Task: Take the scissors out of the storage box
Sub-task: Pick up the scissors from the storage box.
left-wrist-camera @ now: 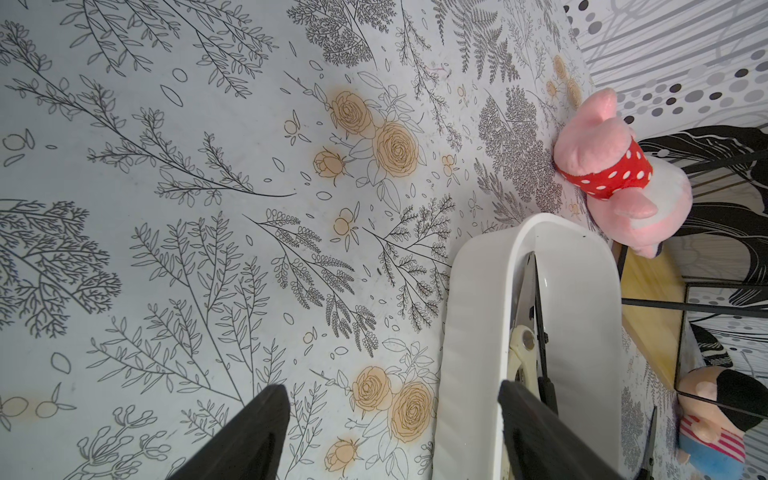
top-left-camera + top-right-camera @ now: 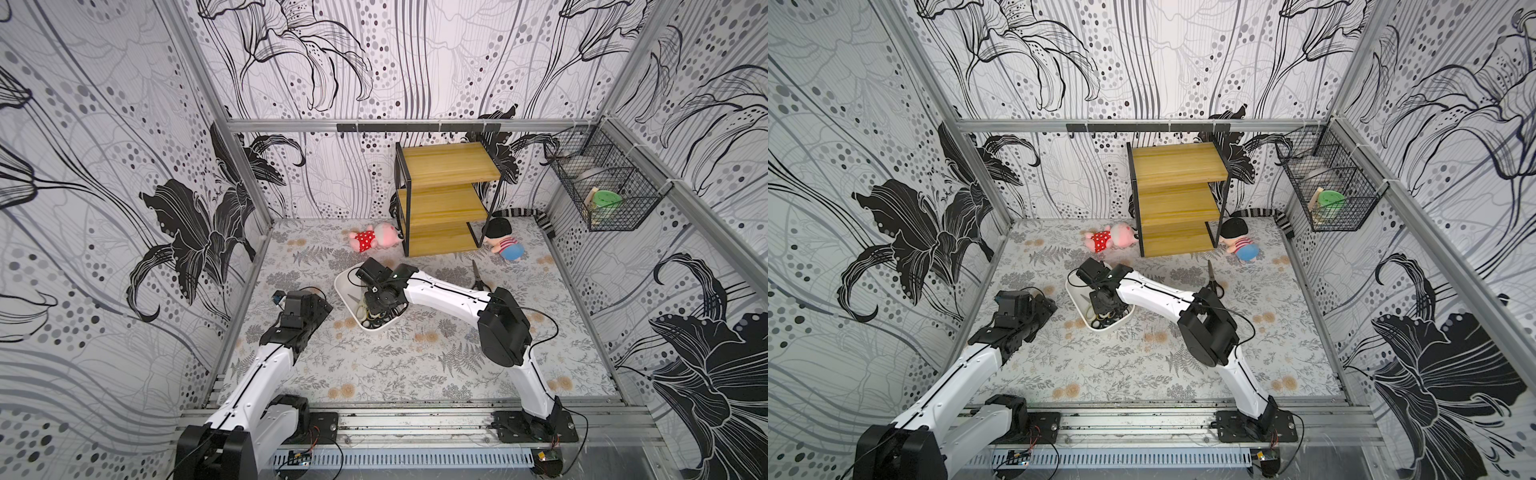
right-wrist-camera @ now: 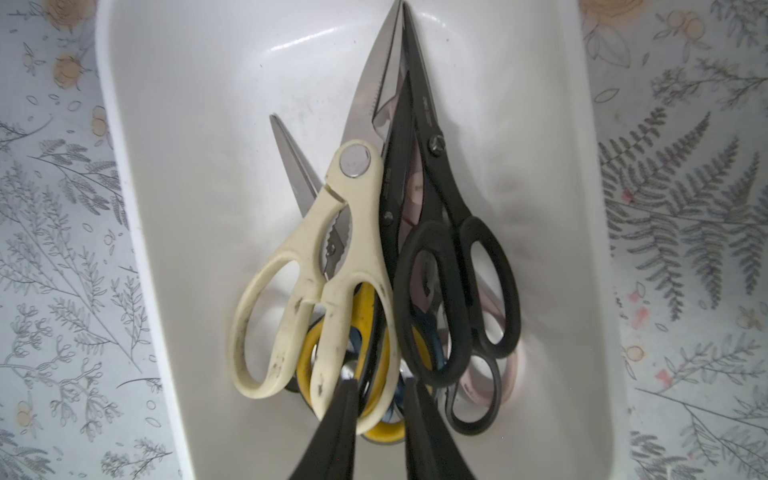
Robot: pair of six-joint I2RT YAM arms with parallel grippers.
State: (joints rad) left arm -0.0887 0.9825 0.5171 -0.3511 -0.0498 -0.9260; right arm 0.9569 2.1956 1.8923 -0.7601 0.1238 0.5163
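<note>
Fingers of the left hand (image 1: 392,432) stand spread wide and empty over the floral tabletop (image 2: 374,365), just beside the left wall of the storage box (image 2: 341,286). The white box sits near the tabletop's middle and holds a pile of the scissors (image 3: 374,270): a cream pair (image 3: 316,266) on top, a black pair (image 3: 453,266) alongside it, and a yellow-black pair (image 3: 370,307) beneath. The right hand (image 3: 380,384) reaches down into the box, its fingers nearly together astride the rim of a cream handle loop; whether they actually pinch it I cannot tell. Further right, a lone dark pair (image 2: 478,278) lies on the tabletop outside the box.
</note>
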